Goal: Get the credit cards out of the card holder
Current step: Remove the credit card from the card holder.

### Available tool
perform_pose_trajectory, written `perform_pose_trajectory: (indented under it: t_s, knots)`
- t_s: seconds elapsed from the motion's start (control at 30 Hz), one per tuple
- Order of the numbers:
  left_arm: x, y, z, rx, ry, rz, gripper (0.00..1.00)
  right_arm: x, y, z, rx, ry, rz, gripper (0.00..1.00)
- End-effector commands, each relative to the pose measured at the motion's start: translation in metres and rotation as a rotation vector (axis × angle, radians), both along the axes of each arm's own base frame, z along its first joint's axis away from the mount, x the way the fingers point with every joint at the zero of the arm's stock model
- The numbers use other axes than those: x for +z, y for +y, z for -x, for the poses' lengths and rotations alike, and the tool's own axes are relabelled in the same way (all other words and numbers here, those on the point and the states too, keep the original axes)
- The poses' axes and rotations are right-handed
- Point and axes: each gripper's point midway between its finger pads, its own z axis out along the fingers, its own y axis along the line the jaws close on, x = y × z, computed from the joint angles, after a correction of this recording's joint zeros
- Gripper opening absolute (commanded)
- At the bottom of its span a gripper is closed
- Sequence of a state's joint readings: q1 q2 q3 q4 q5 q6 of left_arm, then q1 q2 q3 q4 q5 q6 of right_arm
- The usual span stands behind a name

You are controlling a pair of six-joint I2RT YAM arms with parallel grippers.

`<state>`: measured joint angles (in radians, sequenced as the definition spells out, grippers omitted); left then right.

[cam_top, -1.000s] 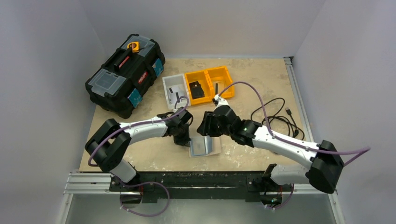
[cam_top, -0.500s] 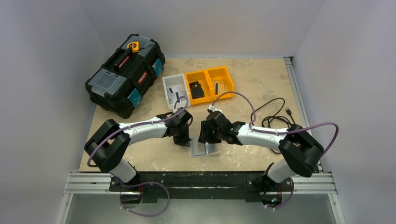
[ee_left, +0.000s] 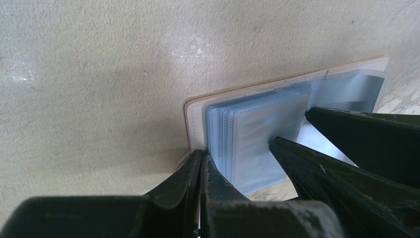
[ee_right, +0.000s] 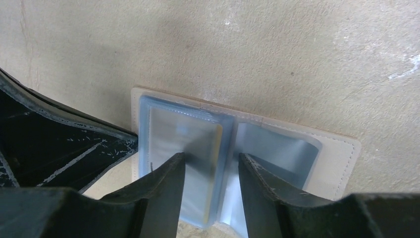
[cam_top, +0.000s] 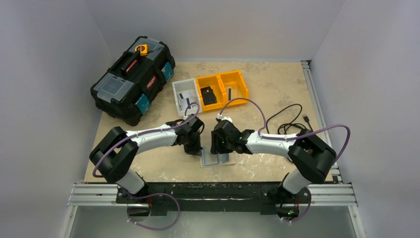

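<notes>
1. Top view: both arms reach forward and bend inward, wrists tipped down. They meet over the card holder (cam_top: 221, 160), which lies open on the table (cam_top: 277, 79) near the front middle. The left gripper (cam_top: 194, 148) is at its left edge and the right gripper (cam_top: 216, 148) is above its middle.
2. At the far side stands a closed black toolbox (cam_top: 131, 79). A grey bin (cam_top: 184, 96) holds small dark and white pieces. Of two yellow bins (cam_top: 221, 88), the left holds a black object and the right a thin dark piece.
3. Left wrist: the left gripper's fingers are pressed together, tip on the beige cover's left edge, beside the stacked bluish sleeves (ee_left: 257, 129).
4. Right wrist: the right gripper's fingers are partly spread, tips down on the sleeves either side of the fold. Whether cards sit inside, I cannot tell.
</notes>
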<state>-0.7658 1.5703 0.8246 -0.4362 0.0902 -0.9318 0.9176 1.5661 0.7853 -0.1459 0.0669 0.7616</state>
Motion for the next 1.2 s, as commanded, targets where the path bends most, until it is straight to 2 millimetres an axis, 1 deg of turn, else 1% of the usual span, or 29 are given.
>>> perform_pose_trajectory:
  t_s: [0.0, 0.07, 0.1, 0.13, 0.2, 0.3, 0.47, 0.67, 0.73, 0.8, 0.93, 1.03, 1.07, 1.17]
  knots:
    - [-0.004, 0.003, -0.004, 0.011, -0.006, -0.012, 0.0, -0.005, -0.002, -0.003, 0.003, -0.02, 0.068, 0.38]
    - [-0.004, 0.004, -0.004, 0.012, -0.001, -0.013, 0.0, -0.01, -0.008, -0.001, -0.006, -0.014, 0.091, 0.3]
    - [-0.005, 0.005, -0.003, 0.011, 0.0, -0.014, 0.0, -0.013, -0.009, 0.003, -0.006, 0.001, 0.083, 0.28]
    - [-0.005, 0.006, -0.004, 0.014, 0.001, -0.016, 0.0, -0.015, -0.011, 0.006, -0.013, 0.017, 0.081, 0.24]
    - [-0.005, 0.007, -0.003, 0.014, 0.004, -0.018, 0.0, -0.02, -0.02, 0.009, -0.025, 0.019, 0.105, 0.19]
    - [-0.006, 0.009, -0.004, 0.015, 0.002, -0.019, 0.0, -0.025, -0.023, 0.012, -0.026, 0.027, 0.106, 0.12]
    - [-0.005, 0.01, -0.005, 0.015, 0.003, -0.018, 0.0, -0.033, -0.024, 0.017, -0.027, 0.047, 0.102, 0.05]
    - [0.001, 0.008, -0.007, -0.002, -0.016, -0.012, 0.0, -0.038, -0.026, 0.02, -0.028, 0.057, 0.104, 0.02]
    - [0.008, 0.007, -0.008, -0.01, -0.031, 0.0, 0.0, -0.041, -0.027, 0.021, -0.031, 0.061, 0.109, 0.01]
    - [0.018, 0.004, -0.011, -0.023, -0.057, 0.019, 0.05, -0.042, -0.028, 0.021, -0.031, 0.065, 0.107, 0.01]
    - [0.049, -0.001, -0.017, -0.045, -0.128, 0.071, 0.13, -0.042, -0.027, 0.022, -0.032, 0.064, 0.101, 0.0]
    - [0.073, -0.012, -0.019, -0.07, -0.167, 0.136, 0.14, -0.042, -0.026, 0.022, -0.031, 0.065, 0.098, 0.0]
    - [0.077, -0.016, -0.02, -0.079, -0.17, 0.154, 0.13, -0.042, -0.026, 0.022, -0.031, 0.067, 0.097, 0.0]
    - [0.078, -0.027, -0.022, -0.09, -0.159, 0.182, 0.09, -0.043, -0.025, 0.022, -0.031, 0.07, 0.091, 0.0]
